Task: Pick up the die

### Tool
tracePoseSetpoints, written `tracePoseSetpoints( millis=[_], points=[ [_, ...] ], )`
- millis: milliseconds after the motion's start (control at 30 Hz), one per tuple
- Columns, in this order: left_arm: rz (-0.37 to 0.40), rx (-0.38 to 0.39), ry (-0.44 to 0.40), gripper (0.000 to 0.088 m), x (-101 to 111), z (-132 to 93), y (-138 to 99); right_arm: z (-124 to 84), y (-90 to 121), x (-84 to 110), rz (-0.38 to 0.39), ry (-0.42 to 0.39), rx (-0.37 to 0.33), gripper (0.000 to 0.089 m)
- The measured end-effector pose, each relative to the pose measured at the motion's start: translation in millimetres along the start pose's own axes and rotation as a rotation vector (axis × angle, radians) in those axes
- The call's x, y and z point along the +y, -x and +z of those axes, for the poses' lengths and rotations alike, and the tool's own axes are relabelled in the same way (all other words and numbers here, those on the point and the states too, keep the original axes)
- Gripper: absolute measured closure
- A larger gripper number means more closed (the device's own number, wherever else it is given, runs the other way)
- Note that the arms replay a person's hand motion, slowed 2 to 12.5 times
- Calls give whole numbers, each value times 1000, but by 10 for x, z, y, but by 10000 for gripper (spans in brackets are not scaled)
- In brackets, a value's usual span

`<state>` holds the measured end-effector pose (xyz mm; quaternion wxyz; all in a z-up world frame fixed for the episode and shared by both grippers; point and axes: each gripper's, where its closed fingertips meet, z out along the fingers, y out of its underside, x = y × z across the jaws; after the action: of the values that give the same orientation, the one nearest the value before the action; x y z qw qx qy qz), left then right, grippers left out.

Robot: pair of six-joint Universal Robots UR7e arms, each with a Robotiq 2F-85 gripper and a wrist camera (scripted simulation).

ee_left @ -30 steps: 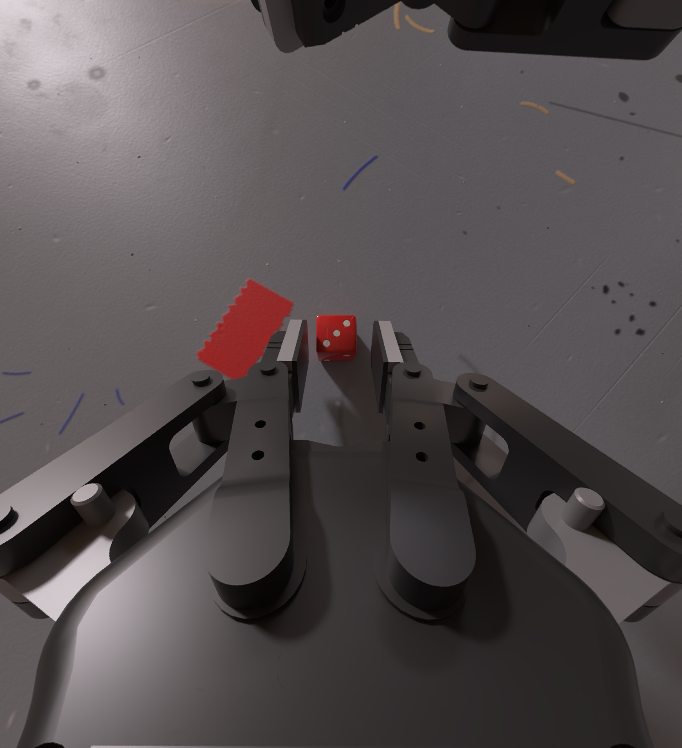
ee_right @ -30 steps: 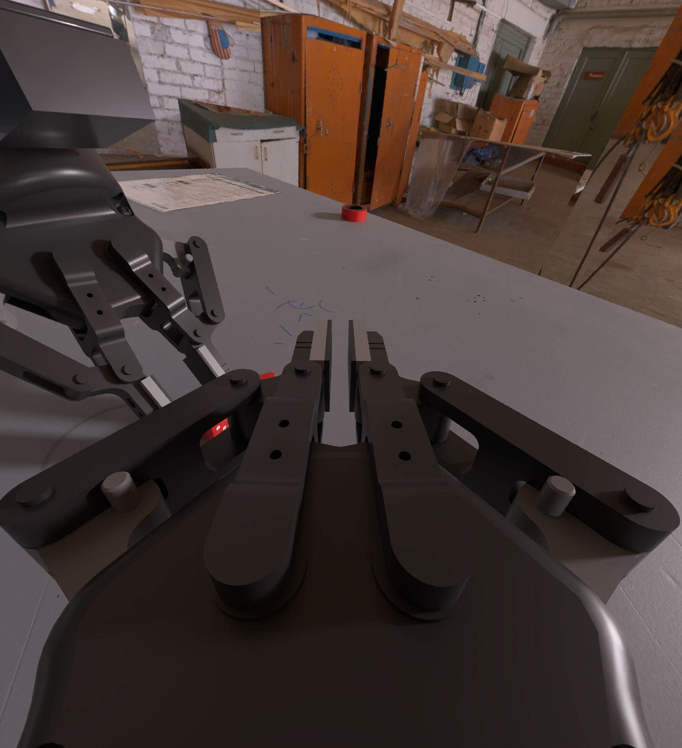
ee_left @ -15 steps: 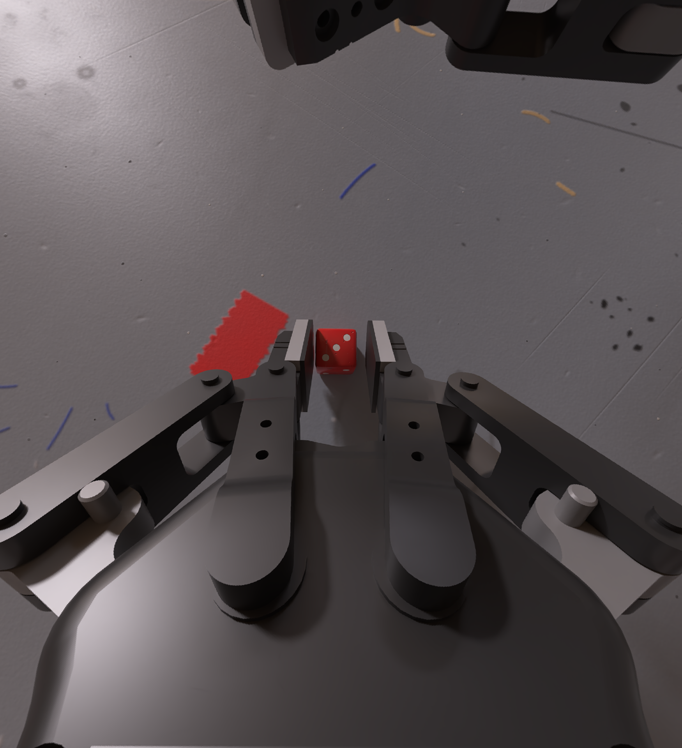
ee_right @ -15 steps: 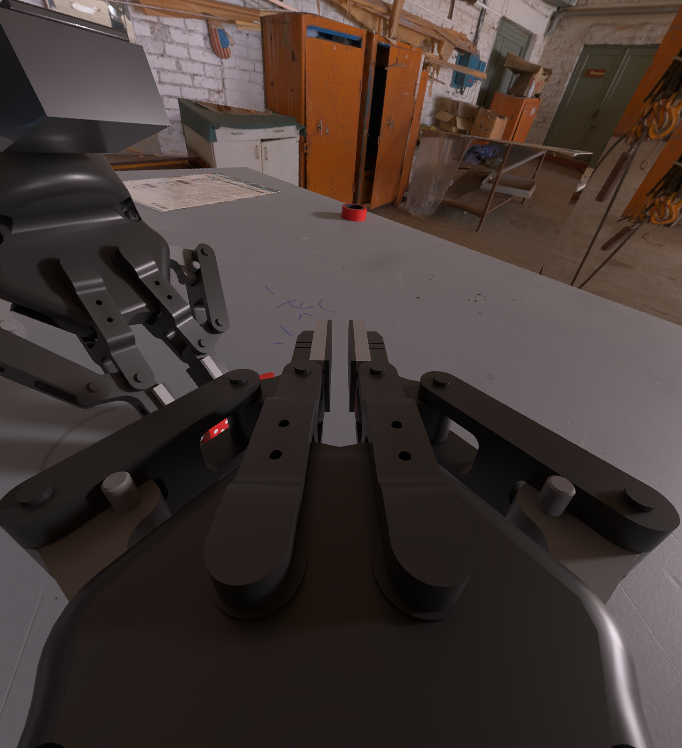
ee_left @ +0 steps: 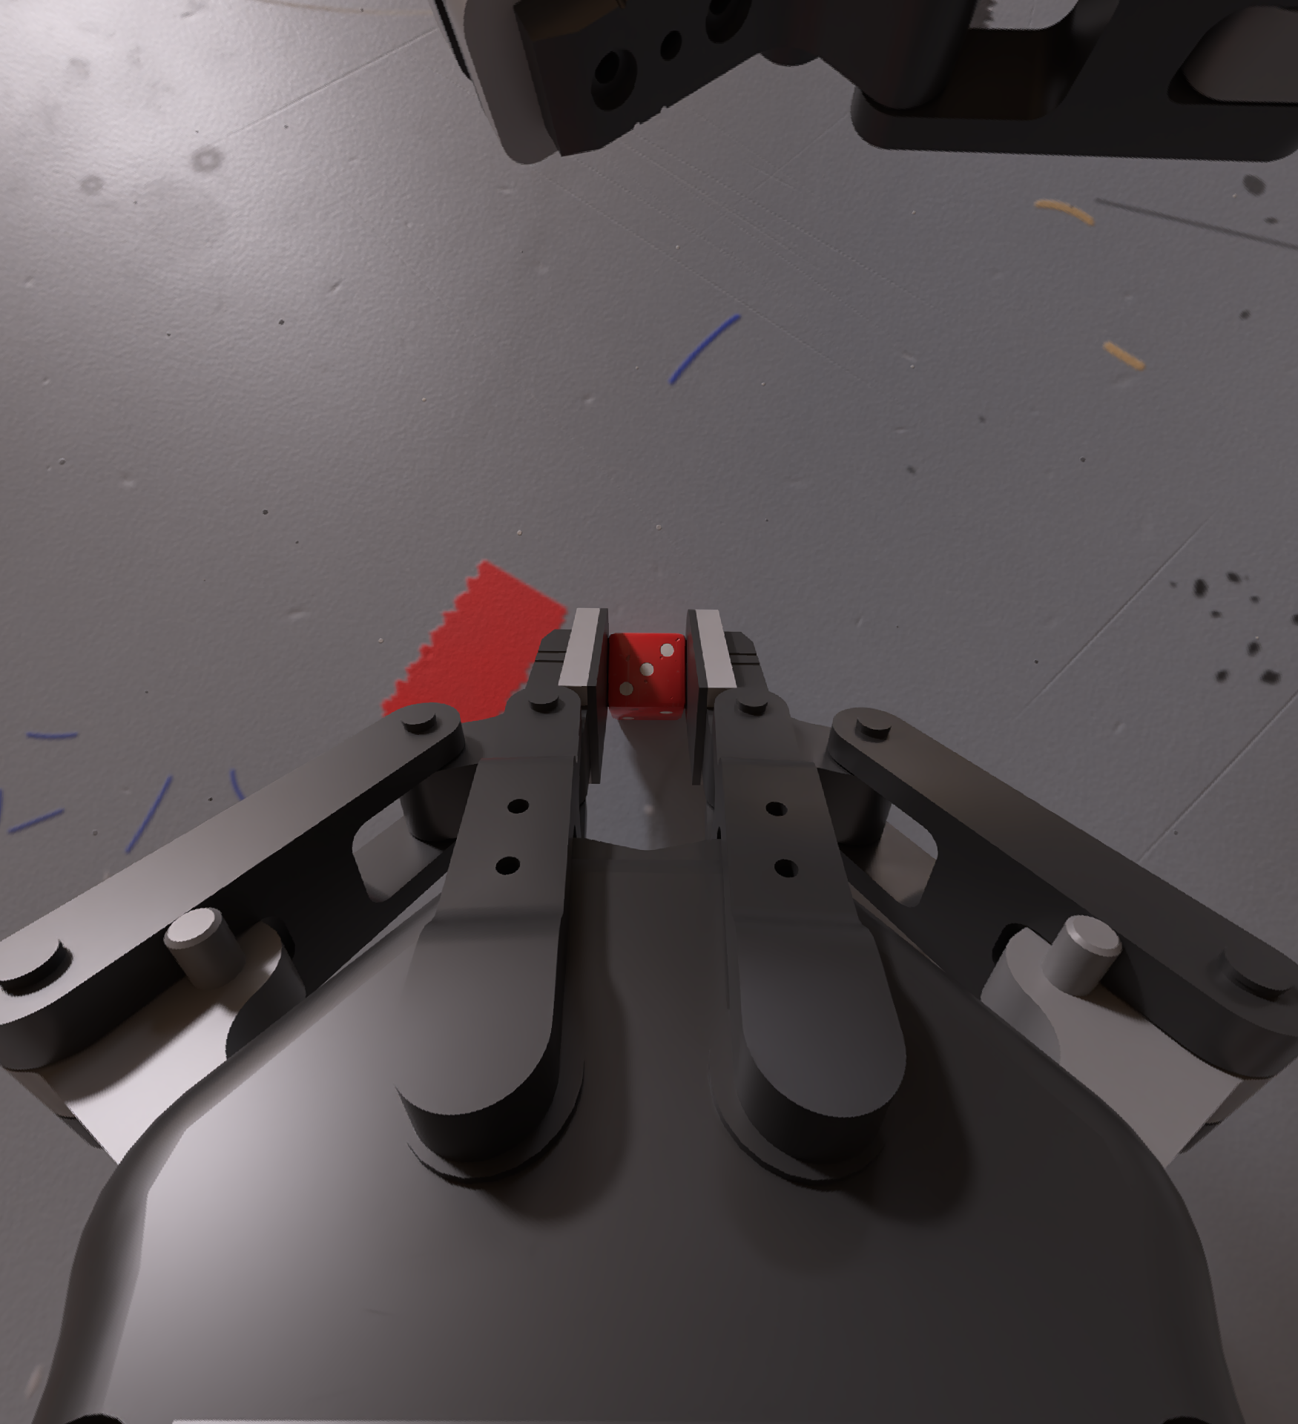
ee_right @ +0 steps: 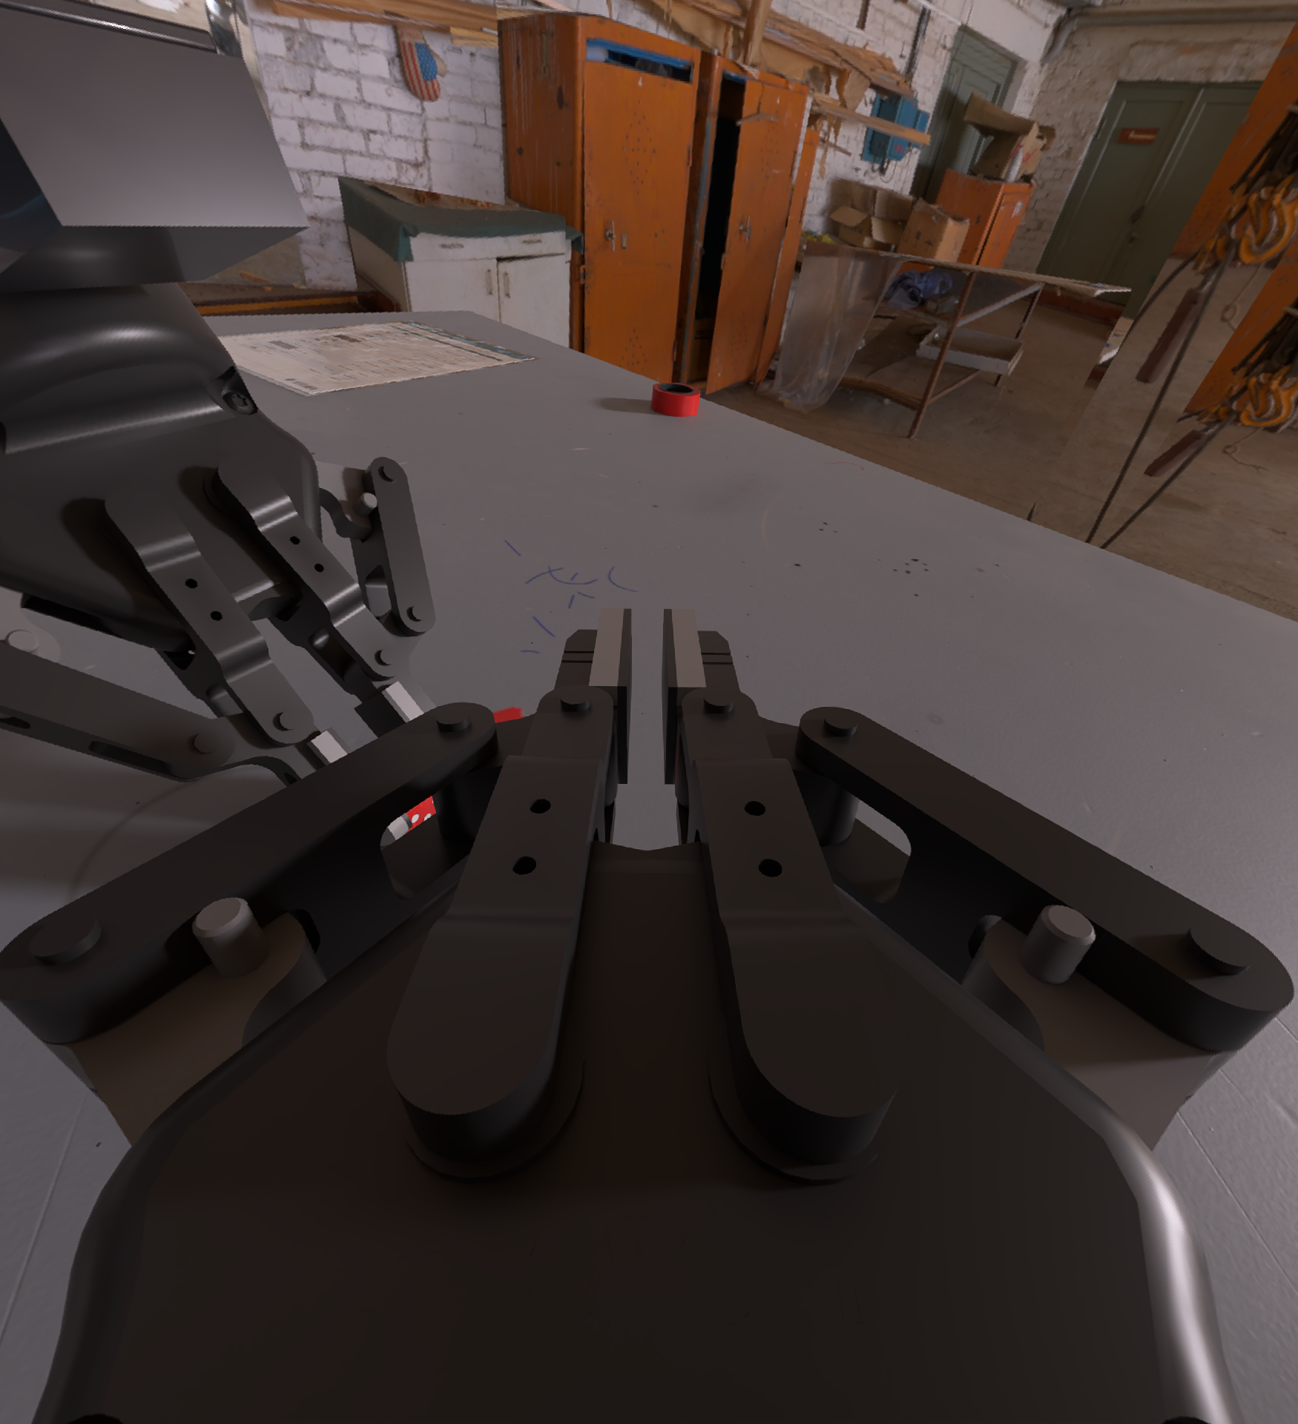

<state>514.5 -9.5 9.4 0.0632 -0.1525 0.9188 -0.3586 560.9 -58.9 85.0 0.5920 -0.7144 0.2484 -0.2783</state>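
My left gripper [ee_left: 647, 672] pinches the red die [ee_left: 647, 675] between both pads (3 white dots face me) above the grey table [ee_left: 322, 385]. A red patch [ee_left: 476, 651] lies just beside. My right gripper [ee_right: 646, 647], nearly pressed together, holds nothing.

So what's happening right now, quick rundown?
Left gripper shut on the die, both pads touching. Right gripper nearly closed, empty. Red patch beside the die, not in the way.
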Motion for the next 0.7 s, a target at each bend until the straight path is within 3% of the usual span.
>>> tracePoseSetpoints(
  millis=[400, 700],
  points=[
    [14, -3, -9, 703, -5, 3, -6, -4, 23, 7, -4, 5, -10, 821],
    [15, 23, -21, 705, -5, 1, -12, -22, 105, 7, 1, 9, -63, 811]
  ],
)
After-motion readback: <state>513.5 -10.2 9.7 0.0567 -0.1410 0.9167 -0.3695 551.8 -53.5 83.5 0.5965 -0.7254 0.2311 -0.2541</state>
